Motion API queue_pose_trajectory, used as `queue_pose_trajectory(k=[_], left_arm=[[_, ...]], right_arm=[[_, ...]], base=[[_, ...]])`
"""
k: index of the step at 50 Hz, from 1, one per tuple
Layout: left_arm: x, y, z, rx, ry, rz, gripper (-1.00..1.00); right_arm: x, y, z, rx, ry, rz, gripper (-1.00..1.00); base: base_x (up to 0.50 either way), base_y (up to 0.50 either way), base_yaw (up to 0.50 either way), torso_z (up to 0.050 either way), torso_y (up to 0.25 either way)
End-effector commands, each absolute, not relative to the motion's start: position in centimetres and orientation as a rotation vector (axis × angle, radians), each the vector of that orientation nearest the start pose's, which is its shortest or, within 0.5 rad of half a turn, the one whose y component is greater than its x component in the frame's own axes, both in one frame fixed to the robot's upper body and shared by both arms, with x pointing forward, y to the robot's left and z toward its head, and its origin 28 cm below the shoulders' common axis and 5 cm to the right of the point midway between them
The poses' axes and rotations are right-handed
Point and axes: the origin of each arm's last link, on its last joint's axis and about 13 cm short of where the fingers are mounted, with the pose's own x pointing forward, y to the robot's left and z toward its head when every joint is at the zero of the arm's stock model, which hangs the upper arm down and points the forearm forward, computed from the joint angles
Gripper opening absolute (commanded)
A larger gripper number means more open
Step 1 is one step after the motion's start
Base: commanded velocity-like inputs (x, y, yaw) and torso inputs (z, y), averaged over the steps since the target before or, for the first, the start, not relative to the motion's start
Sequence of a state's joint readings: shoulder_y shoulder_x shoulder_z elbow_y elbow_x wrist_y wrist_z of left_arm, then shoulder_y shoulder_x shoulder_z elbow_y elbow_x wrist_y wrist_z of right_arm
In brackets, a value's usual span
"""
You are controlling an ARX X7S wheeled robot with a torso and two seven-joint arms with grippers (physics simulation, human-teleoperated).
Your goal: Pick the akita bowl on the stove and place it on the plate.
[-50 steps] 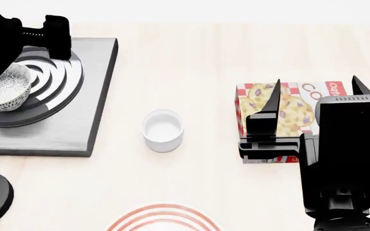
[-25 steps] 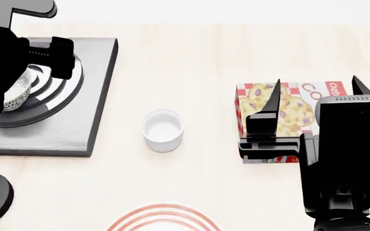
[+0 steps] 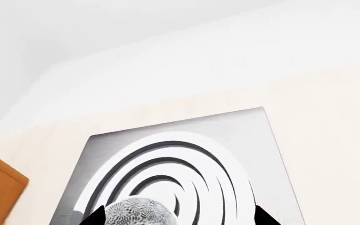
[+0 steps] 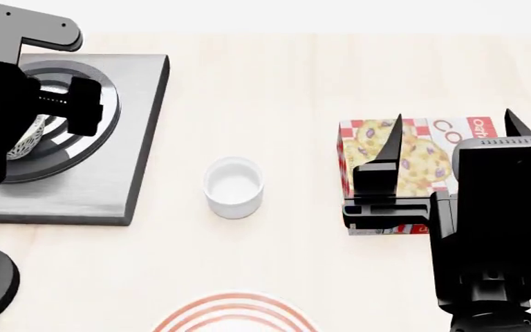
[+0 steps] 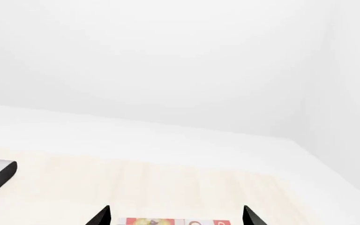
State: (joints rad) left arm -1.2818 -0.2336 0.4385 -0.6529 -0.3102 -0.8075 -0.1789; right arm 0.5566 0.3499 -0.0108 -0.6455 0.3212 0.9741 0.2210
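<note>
1. The akita bowl (image 4: pixel 28 142) sits on the stove (image 4: pixel 127 138); left gripper (image 3: pixel 176 218) spread but still short of it, nothing clenched.
2. Centre both fingers on the rim; close gently.
3. Right gripper (image 4: pixel 450 138) idle, open.

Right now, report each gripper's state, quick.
Left gripper: open, fingertips not yet down at the akita bowl on the stove, not gripping it.
Right gripper: open, holding nothing, above the cookie box.

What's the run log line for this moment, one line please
phase: reaching | left gripper: open short of akita bowl on stove | right gripper: open, idle | plate: empty
</note>
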Motion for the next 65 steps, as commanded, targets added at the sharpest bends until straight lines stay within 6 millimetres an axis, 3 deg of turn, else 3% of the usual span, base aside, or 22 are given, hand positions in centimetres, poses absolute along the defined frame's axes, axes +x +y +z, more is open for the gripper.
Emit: queue_pose_trajectory(k=[1, 65], left_arm=[[40.4, 23.8, 23.5, 0.204, 0.262, 0.089, 1.0], [39.9, 24.7, 20.9, 0.295, 0.366, 0.143, 1.0]], right_arm=[[25.2, -14.3, 21.2, -0.133, -0.212, -0.083, 1.0], [25.2, -14.3, 21.2, -0.133, -0.212, -0.084, 1.0]], base=[[0.0, 0.0, 0.0, 0.0, 0.0], [0.0, 0.0, 0.0, 0.0, 0.0]])
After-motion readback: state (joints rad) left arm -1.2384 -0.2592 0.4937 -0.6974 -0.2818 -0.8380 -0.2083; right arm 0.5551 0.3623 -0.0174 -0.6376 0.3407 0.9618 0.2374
